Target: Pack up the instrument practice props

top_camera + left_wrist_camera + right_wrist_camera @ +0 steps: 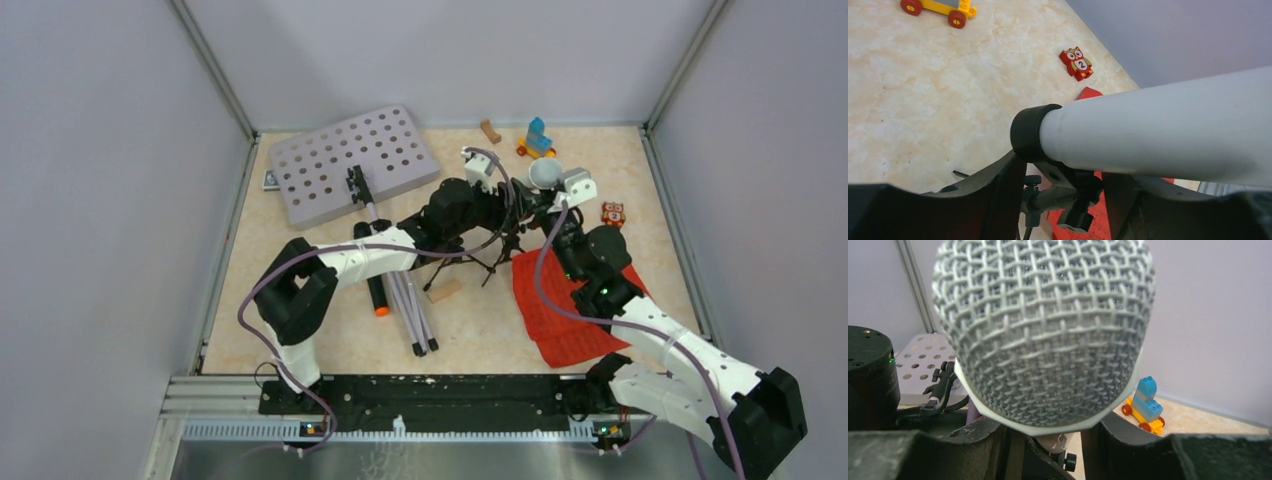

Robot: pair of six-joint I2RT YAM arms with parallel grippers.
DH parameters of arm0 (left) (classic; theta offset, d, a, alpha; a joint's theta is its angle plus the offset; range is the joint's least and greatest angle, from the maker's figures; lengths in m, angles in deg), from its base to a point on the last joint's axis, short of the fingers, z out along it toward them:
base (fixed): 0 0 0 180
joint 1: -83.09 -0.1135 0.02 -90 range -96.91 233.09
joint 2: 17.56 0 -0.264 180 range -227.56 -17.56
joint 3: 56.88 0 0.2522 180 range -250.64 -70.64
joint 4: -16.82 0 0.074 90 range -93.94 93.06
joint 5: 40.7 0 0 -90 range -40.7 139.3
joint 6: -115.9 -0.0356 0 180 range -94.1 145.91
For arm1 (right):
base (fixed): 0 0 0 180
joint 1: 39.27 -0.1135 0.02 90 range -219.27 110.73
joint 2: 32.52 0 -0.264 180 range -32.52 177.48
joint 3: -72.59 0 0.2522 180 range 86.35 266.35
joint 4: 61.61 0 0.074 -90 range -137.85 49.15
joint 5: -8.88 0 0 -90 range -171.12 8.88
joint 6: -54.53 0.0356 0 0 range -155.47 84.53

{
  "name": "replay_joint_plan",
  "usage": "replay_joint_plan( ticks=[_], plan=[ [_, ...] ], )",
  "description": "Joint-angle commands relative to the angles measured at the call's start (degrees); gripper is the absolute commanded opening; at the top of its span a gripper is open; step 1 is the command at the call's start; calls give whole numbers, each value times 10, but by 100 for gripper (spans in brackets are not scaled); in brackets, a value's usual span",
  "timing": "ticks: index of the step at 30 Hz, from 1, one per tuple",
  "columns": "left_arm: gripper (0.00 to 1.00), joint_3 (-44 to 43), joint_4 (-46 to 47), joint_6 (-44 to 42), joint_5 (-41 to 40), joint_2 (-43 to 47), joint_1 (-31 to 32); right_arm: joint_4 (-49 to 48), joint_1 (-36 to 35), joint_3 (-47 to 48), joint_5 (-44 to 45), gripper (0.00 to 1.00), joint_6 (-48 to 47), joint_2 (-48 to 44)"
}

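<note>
Top view: I log one grey perforated music-stand plate point(350, 165) flat at the worktop's point(620, 160) far left. One silver tripod point(412, 312) and one black microphone with an orange end point(377, 292) lie near it. A red cloth lies partly under my right arm. Two small wooden blocks point(490, 130), one blue-and-orange toy car point(537, 140).

Left wrist: left end effector point(1064, 185) straddles the small black shock mount point(1078, 215) under the white tube point(1158, 135); I cannot tell if it grips.

Right wrist alone shows the grey wire-mesh head point(1043, 330); right end effector point(1048, 445) is clamped on the tube beneath.

A blue-and-orange brick toy car point(537, 139) with red wheels stands at about 1 o'clock on the beige marbled table point(470, 335), near the far wall. A small wooden block point(490, 131) lies near it, at 12 o'clock. A red owl tile point(613, 213) marked "2" lies flat at 3 o'clock. Another wooden block point(445, 291) lies near the table's middle.
</note>
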Motion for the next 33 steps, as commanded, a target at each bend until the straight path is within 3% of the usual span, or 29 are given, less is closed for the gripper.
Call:
replay_joint_plan(
  ticks=[1,5,8,12,33],
  plan=[
    [52,-17,15,23,24,-7,-7,-26,3,39,-23,0,14,-22],
    [26,-18,14,32,20,-15,-8,-27,3,40,-38,0,10,-32],
    [0,-35,-17,44,8,-28,-11,-36,3,48,-55,0,-20,-41],
    [0,-73,-56,73,19,-59,-23,-11,3,85,-57,0,-40,-55],
    [0,-105,-41,106,39,-126,-53,130,3,195,-109,0,-34,-135]
  ],
)
